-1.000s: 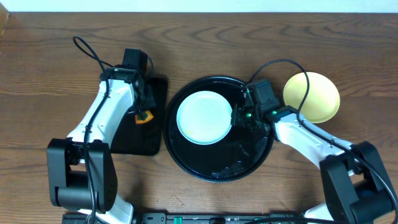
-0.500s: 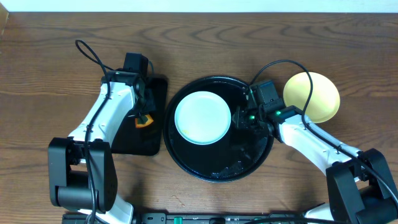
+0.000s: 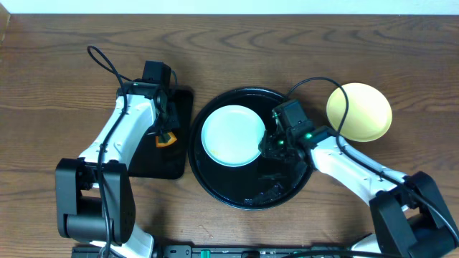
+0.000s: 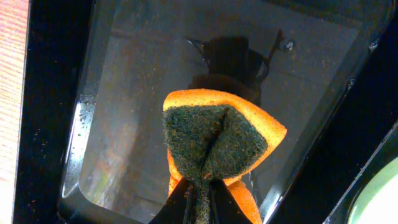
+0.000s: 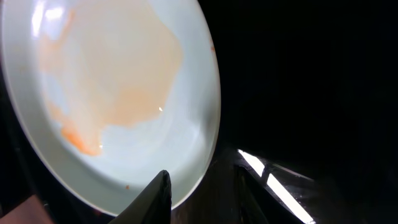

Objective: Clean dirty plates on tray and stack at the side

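- The left jaws are clenched on the orange sponge [image 4: 217, 134]. They pinch its lower end so that it folds, and its dark green scouring face points at the wrist camera.
- In the left wrist view the sponge sits in the centre and lower half of the frame, above the wet floor of the rectangular black tray [image 4: 124, 93]. I cannot tell whether it touches that floor.
- From overhead, the left jaws and the sponge are at centre left of the frame, over the right-hand part of the rectangular tray. They are just beside the round black tray [image 3: 247, 193].
- The right jaws are parted fairly wide. One dark fingertip [image 5: 158, 196] shows at the bottom of the right wrist frame, over the edge of the mint-white plate [image 5: 112, 93]. The other finger is a dark shape to its right, over the black tray.
- The plate's rim runs down into the gap between the two fingers. I cannot tell whether either finger touches it, and the jaws are not closed on it.
- The mint-white plate lies in the left half of the round tray, with the right jaws at its right-hand edge.
- Up close, the plate carries a pale orange smear across its upper left, and a stronger orange streak at lower left.
- The yellow plate [image 3: 358, 111] rests on the wooden surface [image 3: 64, 64] at upper right of the overhead frame. It is outside the round tray and apart from both arms.
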